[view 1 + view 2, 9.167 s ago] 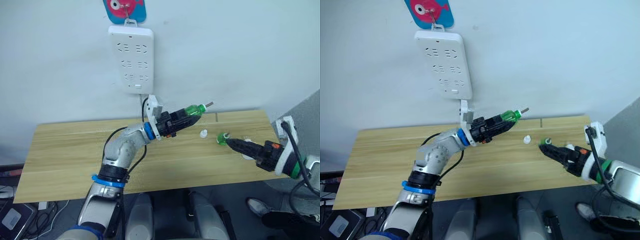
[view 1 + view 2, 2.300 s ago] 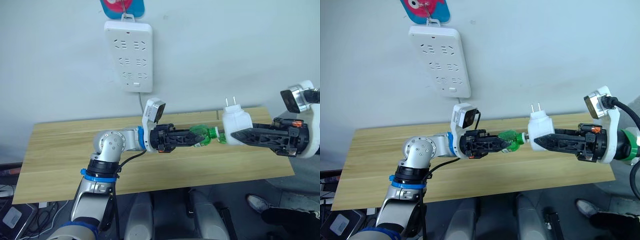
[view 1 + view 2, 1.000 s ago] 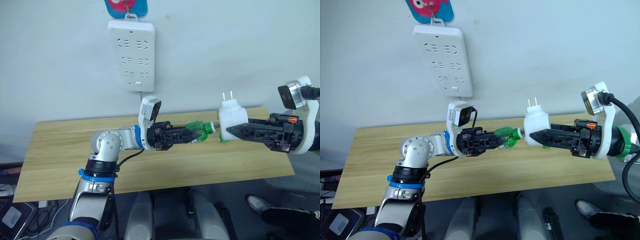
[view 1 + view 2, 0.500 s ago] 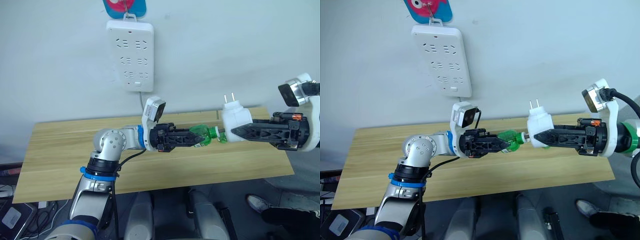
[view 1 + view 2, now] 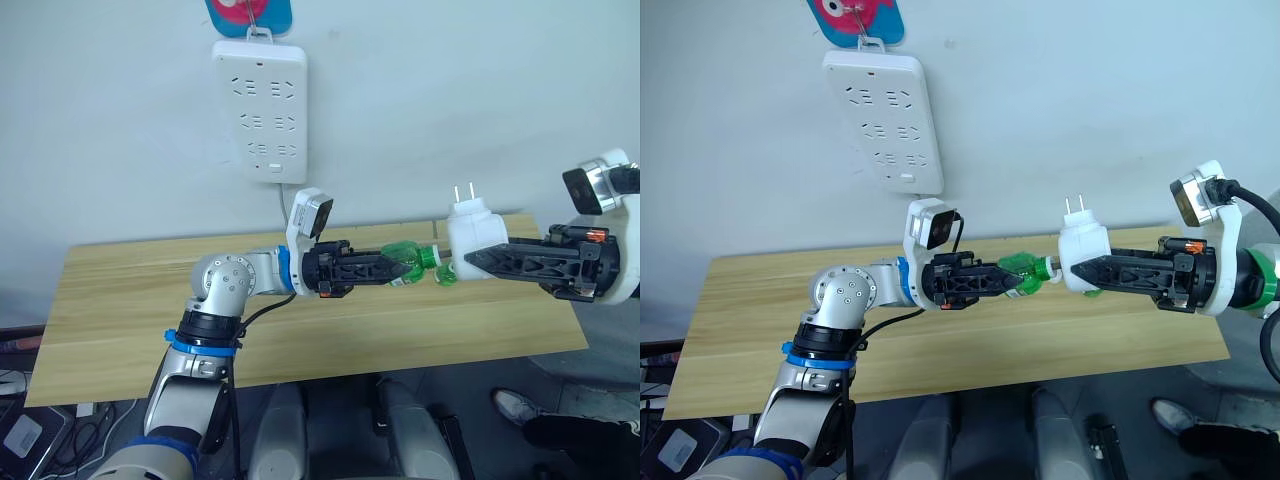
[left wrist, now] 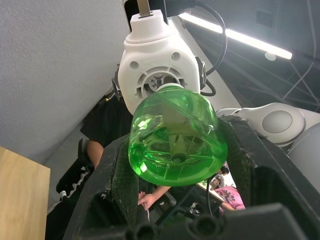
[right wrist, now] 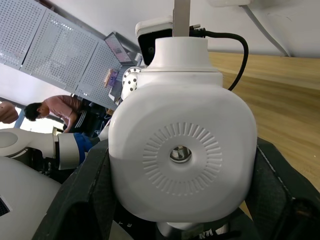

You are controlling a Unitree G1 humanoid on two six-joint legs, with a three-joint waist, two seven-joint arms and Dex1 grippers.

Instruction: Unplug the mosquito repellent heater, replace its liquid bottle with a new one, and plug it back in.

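Mid-frame above the table (image 5: 120,300), the left gripper (image 5: 385,268) pinches the green bottle (image 5: 408,260), neck pointing right along its long axis toward the mosquito repellent heater (image 5: 470,235), which the right gripper (image 5: 478,262) clamps facing it, nearly coaxial.

The mosquito repellent heater (image 5: 469,238) is a small white plastic body with two metal plug prongs pointing up, held in the air above the wooden table. Its round flat end with a small centre hole (image 7: 180,154) and a ring of fine radial ribs faces away from the bottle. The liquid bottle (image 5: 409,261) is clear green, lying roughly level, its white neck just short of the heater's open underside (image 6: 159,84). The neck is not seated inside.
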